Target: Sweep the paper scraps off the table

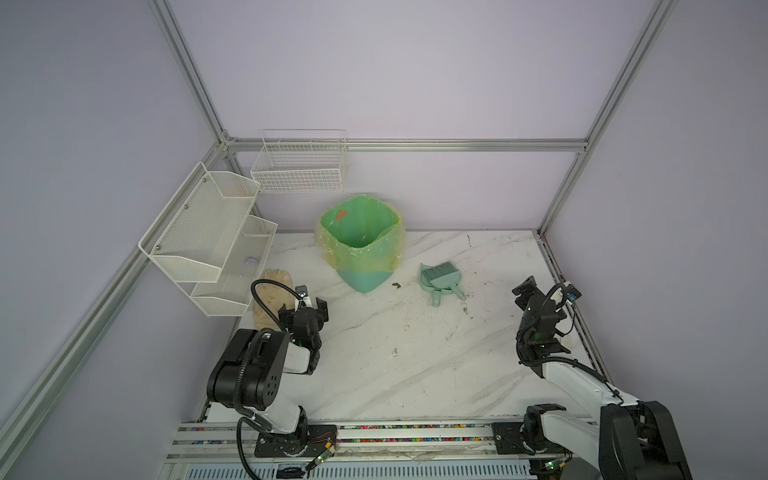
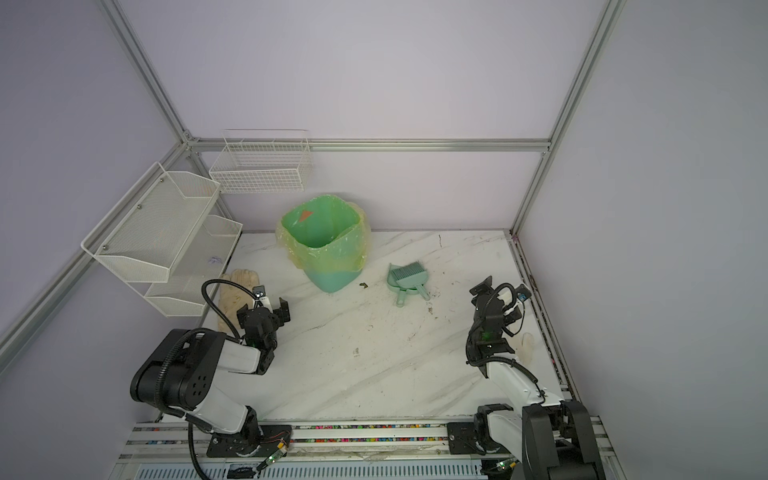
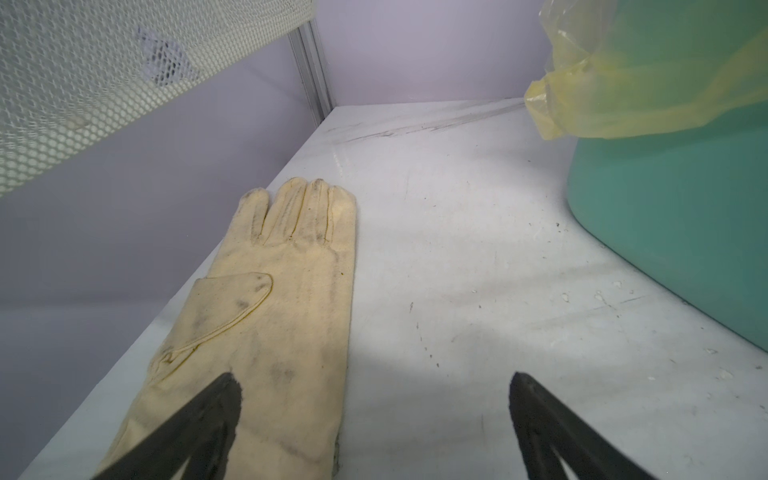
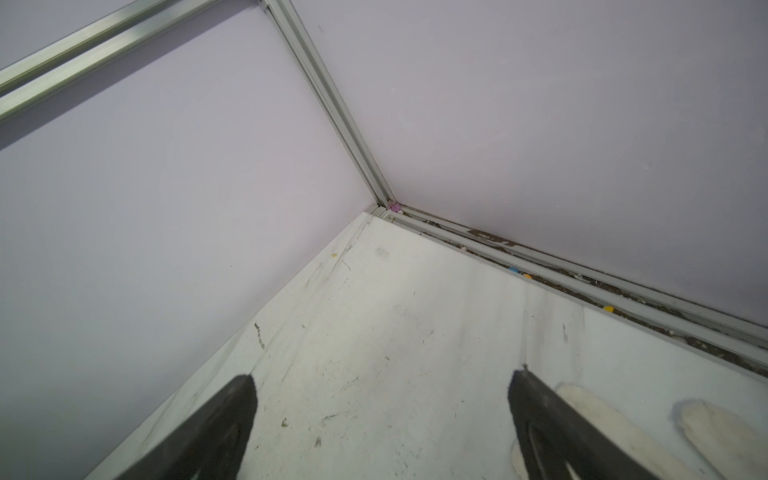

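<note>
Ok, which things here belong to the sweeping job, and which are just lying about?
For the job: table, dustpan, brush, lined bin; no paper scraps show.
Lying about: glove at left, glove at right, mesh shelf, wire basket, dark speck.

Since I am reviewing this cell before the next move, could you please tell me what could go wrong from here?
1. The open left tool hangs right by the glove; lowering and closing there could snag it.
2. The brush lies nested in the dustpan close to the bin; lifting one may drag the other or nudge the bin.
3. No paper scraps show on the table, so sweeping may only smear its grime.
</note>
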You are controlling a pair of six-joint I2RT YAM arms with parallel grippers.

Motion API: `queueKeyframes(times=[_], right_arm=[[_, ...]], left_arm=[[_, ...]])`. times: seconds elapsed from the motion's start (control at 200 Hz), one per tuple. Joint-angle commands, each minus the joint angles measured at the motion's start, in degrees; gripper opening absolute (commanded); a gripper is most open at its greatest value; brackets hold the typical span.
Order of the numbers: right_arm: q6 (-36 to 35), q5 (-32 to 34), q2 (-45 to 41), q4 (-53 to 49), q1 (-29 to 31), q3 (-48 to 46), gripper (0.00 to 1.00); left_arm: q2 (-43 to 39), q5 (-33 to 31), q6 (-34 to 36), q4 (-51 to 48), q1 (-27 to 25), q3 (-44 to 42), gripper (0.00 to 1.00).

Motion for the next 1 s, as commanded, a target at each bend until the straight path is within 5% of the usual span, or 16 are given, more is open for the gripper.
queueKeyframes(times=[0.0, 0.43, 0.685, 0.995], right_arm=[[-3.7, 2.9, 2.1, 8.9, -0.2, -1.0, 0.97], [-15.7, 5.8, 18.4, 30.8, -0.2, -1.8, 0.97], [-19.2, 2.2, 23.4, 38.1, -0.2, -2.7, 0.97], [-22.6, -9.3, 24.0, 33.6, -0.2, 0.4, 0.97]], left_arm=[[-0.4, 0.1, -0.3, 3.1, 0.3, 3.2, 1.0], [-0.4, 0.1, -0.3, 3.1, 0.3, 3.2, 1.0], [-0.4, 0.1, -0.3, 3.1, 0.3, 3.2, 1.0], [-0.4, 0.1, -0.3, 3.2, 0.3, 3.3, 1.0]])
